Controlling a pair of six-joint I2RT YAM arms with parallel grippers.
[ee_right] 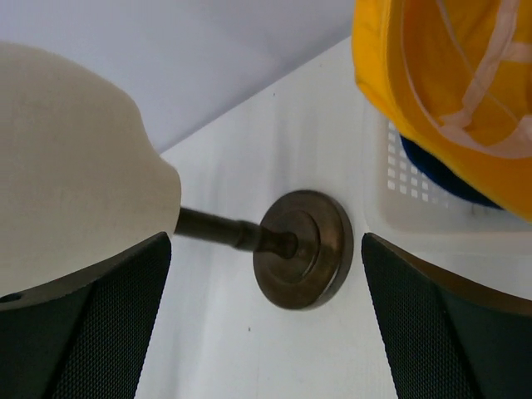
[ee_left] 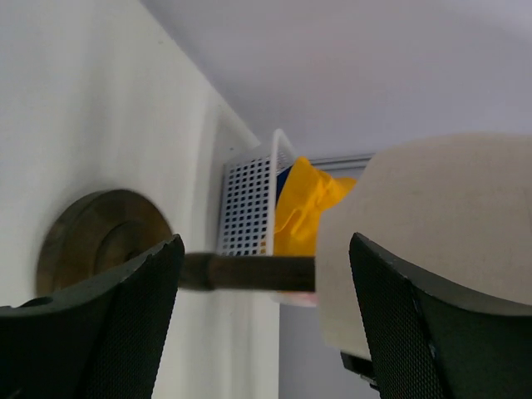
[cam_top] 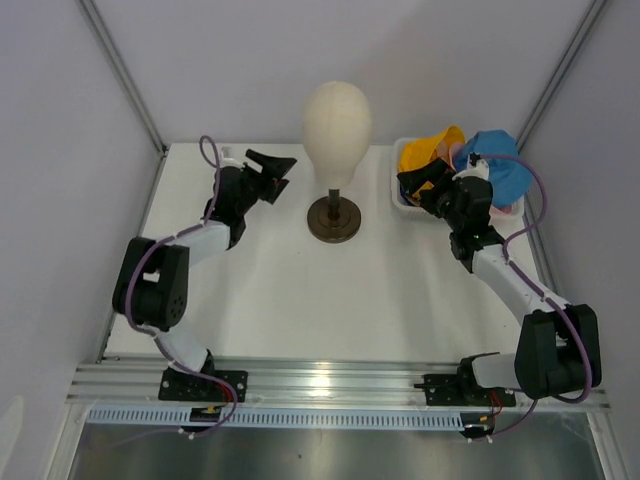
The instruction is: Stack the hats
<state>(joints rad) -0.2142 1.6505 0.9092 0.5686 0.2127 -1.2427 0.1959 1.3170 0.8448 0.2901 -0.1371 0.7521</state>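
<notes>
Yellow soft cloth bucket hat (ee_right: 440, 91) in the white plastic basket (ee_right: 407, 195); left claw (ee_left: 262, 249) and right claw (ee_right: 266, 245) both released.
Light, limp and floppy: probably best pinched at the brim.

The yellow hat (ee_right: 449, 91) is soft matt cloth, with pale tape along its inner seams. White basket (ee_left: 245, 208) at two o'clock: perforated smooth plastic. Mannequin head (cam_top: 337, 118): cream, matt, finely grained. Its round base (ee_right: 303, 249): dark, dull-sheened metal. Table (cam_top: 300, 290): smooth matt white
</notes>
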